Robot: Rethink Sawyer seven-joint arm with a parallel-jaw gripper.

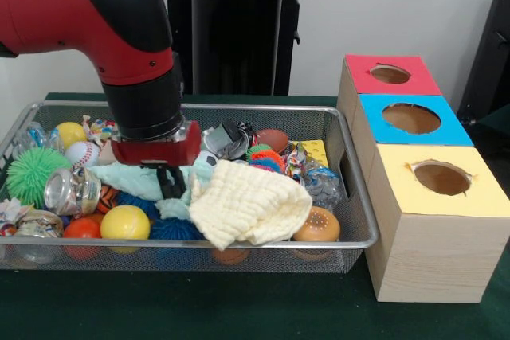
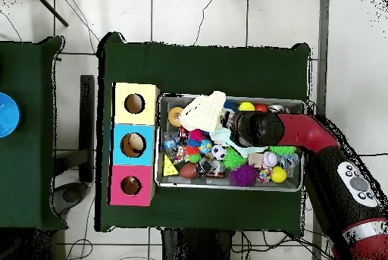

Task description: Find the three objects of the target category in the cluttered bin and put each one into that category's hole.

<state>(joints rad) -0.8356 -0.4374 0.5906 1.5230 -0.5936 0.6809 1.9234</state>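
Note:
A wire mesh bin (image 1: 360,197) (image 2: 292,102) holds a heap of toys, balls and cloths. My gripper (image 1: 170,185) reaches down into its middle, its black fingers (image 1: 165,182) close together and pinched on a mint green cloth (image 1: 134,179) (image 2: 226,136) that lies on the pile. A cream waffle cloth (image 1: 249,206) (image 2: 201,109) sits right beside it, draped over the bin's front rim. In the overhead view the arm's wrist (image 2: 254,126) hides the gripper. Beside the bin stand three boxes with holes: yellow (image 1: 441,177) (image 2: 134,104), blue (image 1: 411,118) (image 2: 134,145) and red (image 1: 390,74) (image 2: 130,186).
Around the gripper lie a green spiky ball (image 1: 32,174), a crushed can (image 1: 70,191), a baseball (image 1: 82,154), a yellow ball (image 1: 124,222), an orange ball (image 1: 81,228), a toy football (image 1: 272,139) and a brown bun-shaped toy (image 1: 316,227).

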